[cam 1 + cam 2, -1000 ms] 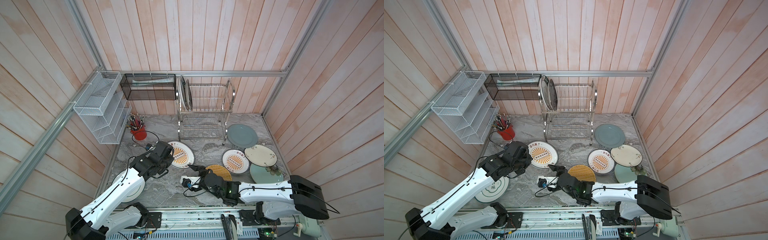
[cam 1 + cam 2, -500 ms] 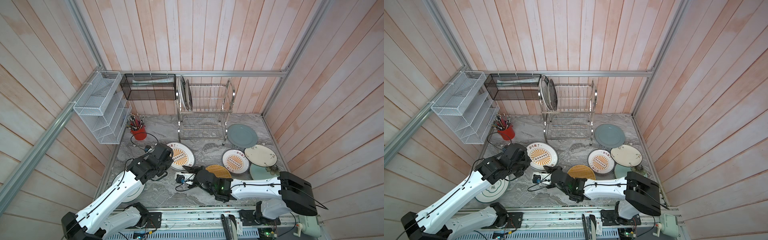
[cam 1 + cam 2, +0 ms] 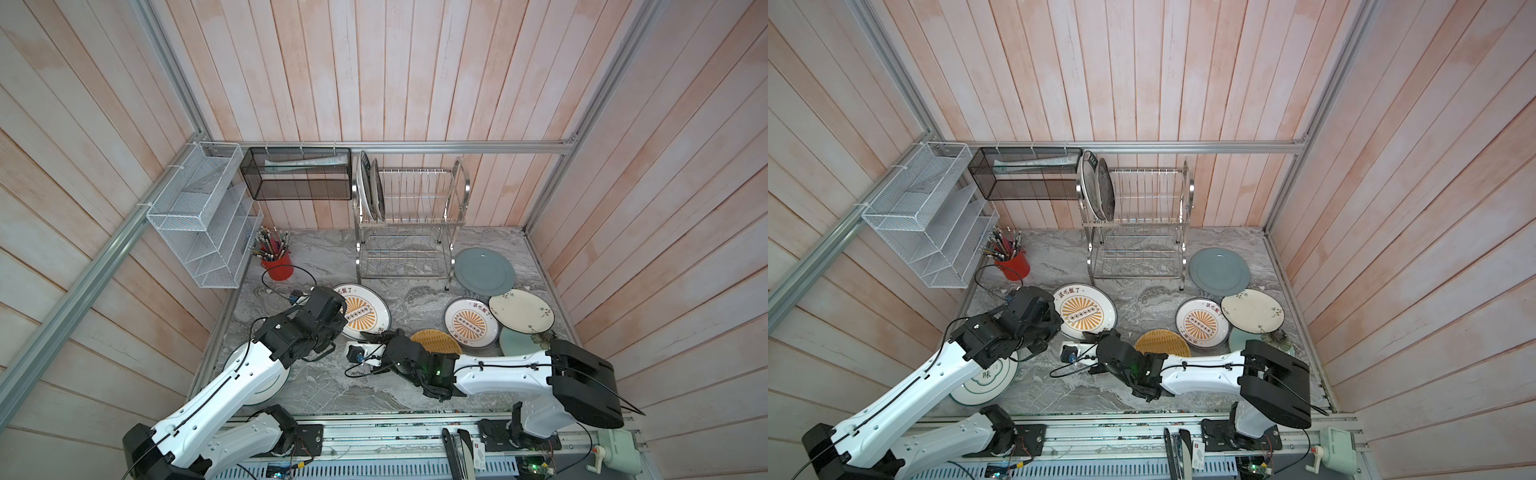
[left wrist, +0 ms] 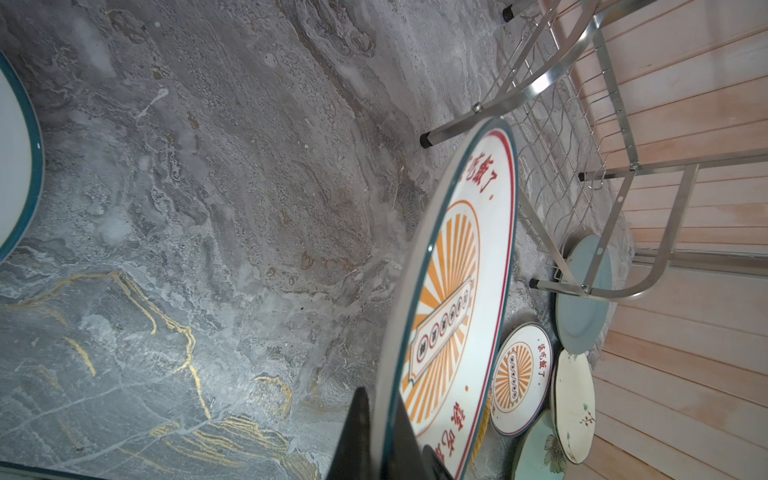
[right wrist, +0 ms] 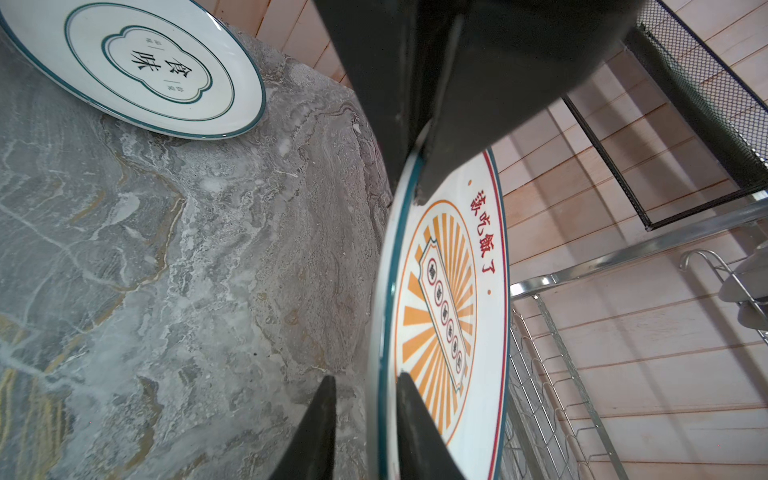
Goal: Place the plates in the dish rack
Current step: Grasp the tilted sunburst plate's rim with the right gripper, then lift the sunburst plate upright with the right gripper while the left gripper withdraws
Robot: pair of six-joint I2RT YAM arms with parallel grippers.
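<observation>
The big sunburst plate [image 3: 365, 309] is the one in hand. It is tipped up a little off the grey table [image 3: 324, 386], in front of the dish rack [image 3: 409, 216] and not touching it. The left pincer [image 4: 379, 424] is clamped tight on its rim. The right pincer [image 5: 368, 380] sits around the far side of the rim, jaws apart, with a gap under the plate. I think it must squeeze next. Then the plate must stand on its edge and slide between the thin shiny wires, beside the two plates [image 3: 370, 187] up there. The plate is round, smooth and hard. Six other plates lie flat; the yellow one [image 3: 436, 340] looks woven.
</observation>
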